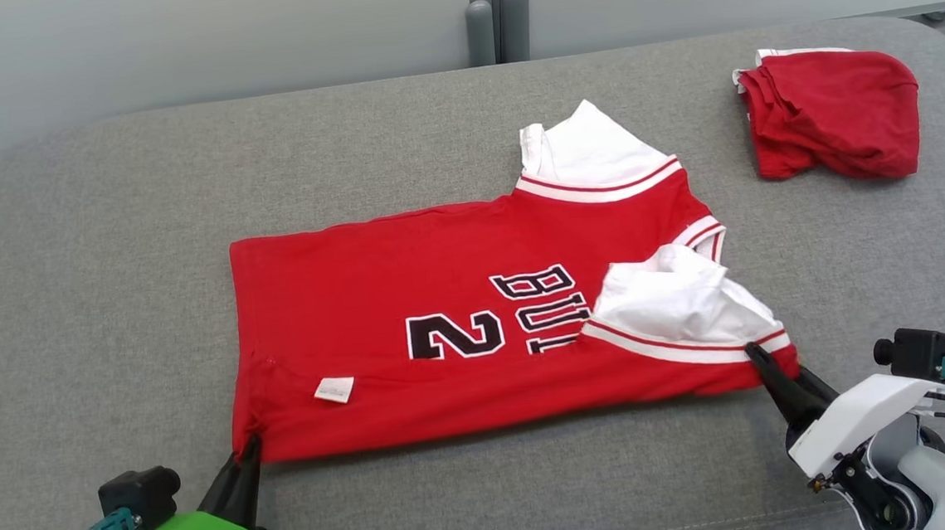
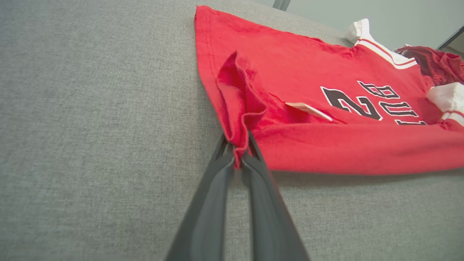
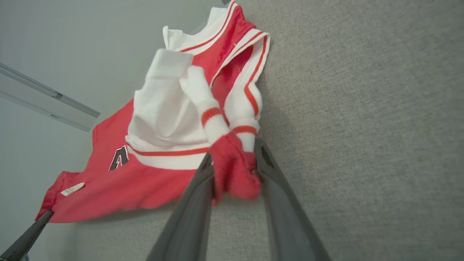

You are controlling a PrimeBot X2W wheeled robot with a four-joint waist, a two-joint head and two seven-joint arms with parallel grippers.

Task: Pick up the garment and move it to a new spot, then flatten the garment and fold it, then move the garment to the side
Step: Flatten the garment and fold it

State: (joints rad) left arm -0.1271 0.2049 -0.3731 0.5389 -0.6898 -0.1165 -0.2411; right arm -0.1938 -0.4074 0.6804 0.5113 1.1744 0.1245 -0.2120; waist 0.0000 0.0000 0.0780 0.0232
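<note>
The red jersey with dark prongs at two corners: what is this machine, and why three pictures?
It is a two-armed robot folding clothes. The wide picture is from a head camera; the two close ones are from wrist cameras looking along each gripper's fingers. A red jersey lies on a grey padded surface, with another red garment bundled far right. The left gripper pinches the jersey's hem corner. The right gripper has a shoulder corner between its fingers; how firmly, I cannot tell.
</note>
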